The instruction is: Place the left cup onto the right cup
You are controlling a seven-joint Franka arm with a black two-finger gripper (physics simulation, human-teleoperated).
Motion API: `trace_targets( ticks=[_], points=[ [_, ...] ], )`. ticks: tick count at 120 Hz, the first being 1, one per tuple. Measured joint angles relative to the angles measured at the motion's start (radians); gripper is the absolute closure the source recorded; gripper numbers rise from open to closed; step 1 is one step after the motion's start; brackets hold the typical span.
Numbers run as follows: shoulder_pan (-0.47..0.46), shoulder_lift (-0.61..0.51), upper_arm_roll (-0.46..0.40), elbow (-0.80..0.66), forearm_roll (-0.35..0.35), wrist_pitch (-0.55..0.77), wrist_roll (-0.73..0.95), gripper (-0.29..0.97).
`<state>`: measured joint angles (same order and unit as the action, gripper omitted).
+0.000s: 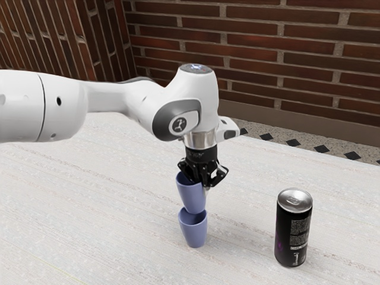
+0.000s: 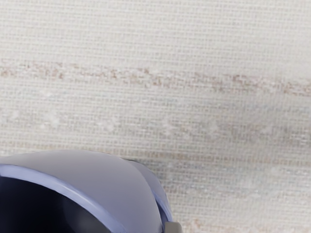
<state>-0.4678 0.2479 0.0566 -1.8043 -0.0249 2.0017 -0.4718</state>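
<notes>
Two blue-grey cups stand stacked on the white table (image 1: 89,196). The lower cup (image 1: 193,228) rests upright on the tabletop. The upper cup (image 1: 191,193) sits with its base in the lower cup's mouth, leaning a little toward the exterior view's left. My black gripper (image 1: 203,181) comes straight down on the upper cup's rim, with the fingers closed on the rim wall at the side toward the exterior view's right. Close under the hand in the wrist view, the upper cup (image 2: 92,189) shows its rim and dark inside.
A black drink can (image 1: 293,227) with a silver top stands upright on the table, to the exterior view's right of the stacked cups. A brick wall (image 1: 267,53) runs behind the table, and a tiled floor strip lies beyond the table's far edge.
</notes>
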Motion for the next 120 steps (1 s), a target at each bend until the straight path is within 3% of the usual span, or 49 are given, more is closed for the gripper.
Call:
trace_targets(
  ticks=[120],
  points=[
    [-0.011, -0.023, 0.008, -0.077, -0.046, 0.028, -0.051, 0.78]
  ],
)
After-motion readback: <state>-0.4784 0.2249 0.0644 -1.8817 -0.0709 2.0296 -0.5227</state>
